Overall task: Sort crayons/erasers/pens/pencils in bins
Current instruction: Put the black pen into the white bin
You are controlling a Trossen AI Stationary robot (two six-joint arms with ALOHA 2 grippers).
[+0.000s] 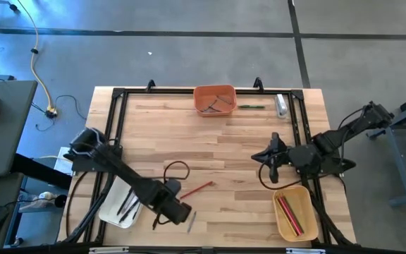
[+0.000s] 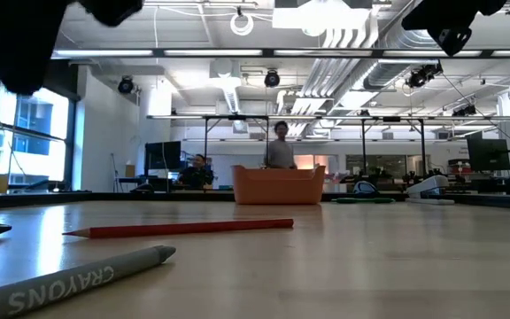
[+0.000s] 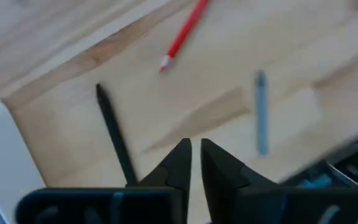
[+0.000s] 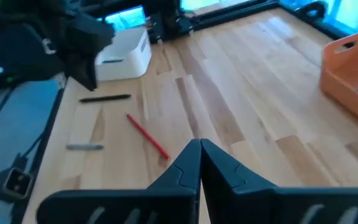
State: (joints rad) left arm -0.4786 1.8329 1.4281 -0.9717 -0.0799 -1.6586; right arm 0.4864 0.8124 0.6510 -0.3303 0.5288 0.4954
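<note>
While the left gripper [image 1: 186,214] hangs over the near edge with fingers almost together and empty, the white bin [image 1: 122,204] beside it holds dark sticks, too small to identify. A red pencil [image 1: 197,189], black pen [image 3: 115,137] and grey crayon [image 3: 261,112] lie loose. The orange bin [image 1: 215,99] holds thin items; the tan bin [image 1: 296,212] holds red sticks below the closed, empty right gripper [image 1: 273,171].

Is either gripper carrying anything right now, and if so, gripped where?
Nothing is held. The left gripper hangs empty above the table near the black pen; the right gripper is shut on nothing above the table.
</note>
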